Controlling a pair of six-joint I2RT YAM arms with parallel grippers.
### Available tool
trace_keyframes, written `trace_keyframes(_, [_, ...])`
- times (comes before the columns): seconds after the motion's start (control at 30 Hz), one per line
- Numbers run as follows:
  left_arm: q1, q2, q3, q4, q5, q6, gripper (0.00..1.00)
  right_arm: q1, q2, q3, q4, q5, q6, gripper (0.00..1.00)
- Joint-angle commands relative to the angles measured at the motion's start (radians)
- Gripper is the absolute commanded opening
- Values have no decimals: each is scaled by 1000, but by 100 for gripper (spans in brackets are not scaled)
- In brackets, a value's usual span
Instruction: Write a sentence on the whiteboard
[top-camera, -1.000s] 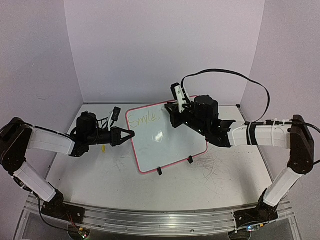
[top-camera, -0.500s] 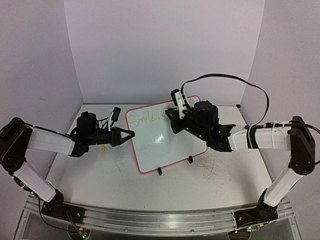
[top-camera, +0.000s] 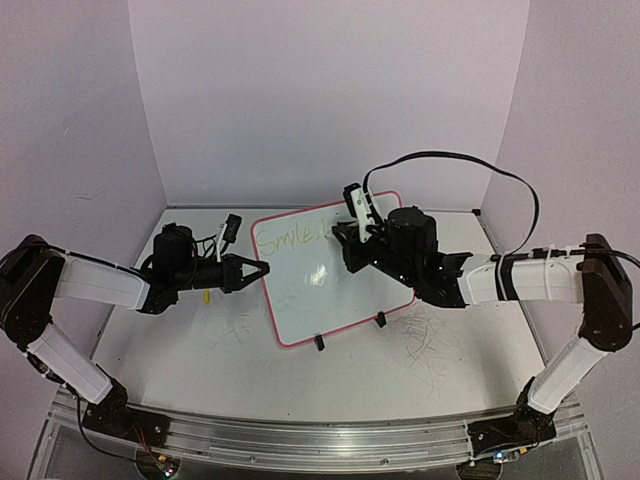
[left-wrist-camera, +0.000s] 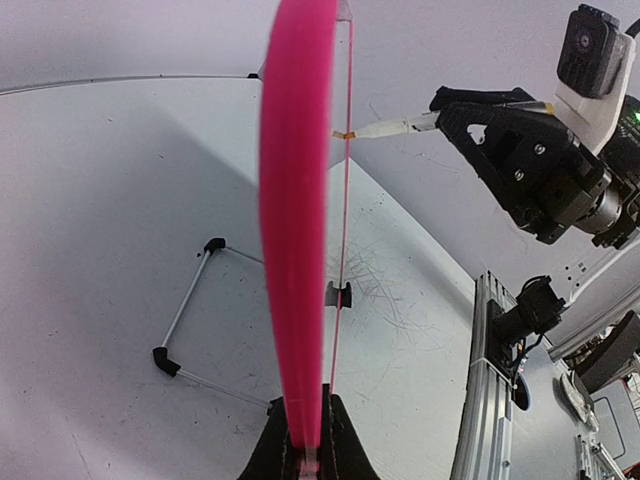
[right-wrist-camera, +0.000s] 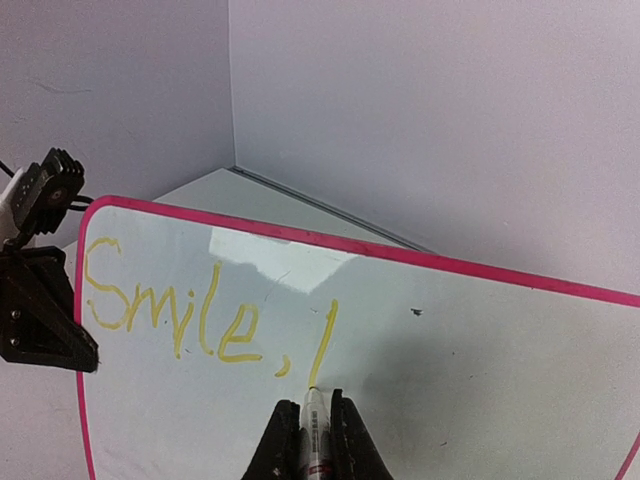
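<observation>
The whiteboard (top-camera: 335, 285) stands mid-desk (top-camera: 200, 345), its 9 o'clock edge pinched by the left pincer (top-camera: 262, 270). The right pincer (right-wrist-camera: 312, 408) grips a marker (right-wrist-camera: 315, 440), tip touching beside the sentence (right-wrist-camera: 180, 310) ("Smile," plus one stroke) near 11 o'clock.

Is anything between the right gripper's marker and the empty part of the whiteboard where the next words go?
Nothing visible. The white marker in the right gripper touches the glossy white, pink-framed whiteboard just right of the yellow handwritten "Smile,"; beyond it the surface is bare except one tiny dark speck.
</observation>
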Motion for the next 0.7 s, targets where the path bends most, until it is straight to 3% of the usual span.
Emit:
trace_keyframes(0.0, [-11,-14,13,-34,-26,64,0,-2,16,68,33,47,-5,0])
trace_keyframes(0.67, [-11,-15,8,-36,-28,68,0,-7,-7,42,10,110,29,0])
